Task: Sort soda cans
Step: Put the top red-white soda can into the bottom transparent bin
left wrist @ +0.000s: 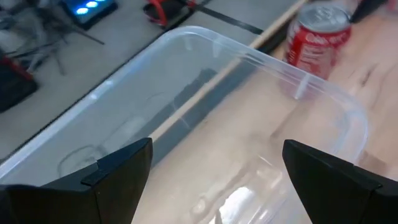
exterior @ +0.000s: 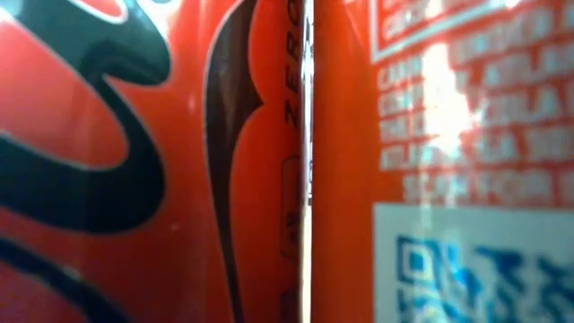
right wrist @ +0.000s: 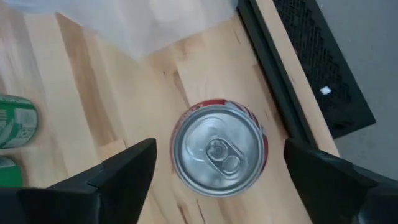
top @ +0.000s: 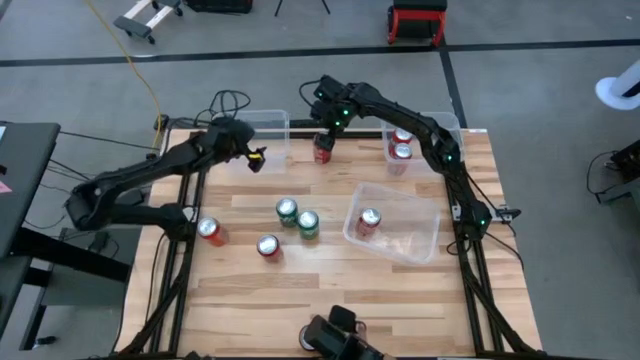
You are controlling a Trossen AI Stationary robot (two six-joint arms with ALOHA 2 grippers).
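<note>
Wooden table (top: 330, 290) from above: the right gripper (top: 322, 143) hangs over a red can (top: 323, 153) near the far edge, beside a clear bin (top: 270, 125) where the left gripper (top: 254, 158) hovers. Two green cans (top: 298, 218) stand mid-table, red cans (top: 238, 239) nearer the left, two more red cans (top: 402, 144) in a far right bin (top: 440, 125), one in a tilted bin (top: 415, 245).

Low view: red cans fill the frame.

Left wrist view: fingers (left wrist: 118, 171) spread wide over the bin, holding nothing.

Right wrist view: fingers (right wrist: 118, 171) stand wide apart on either side of the upright can, not touching it.
</note>
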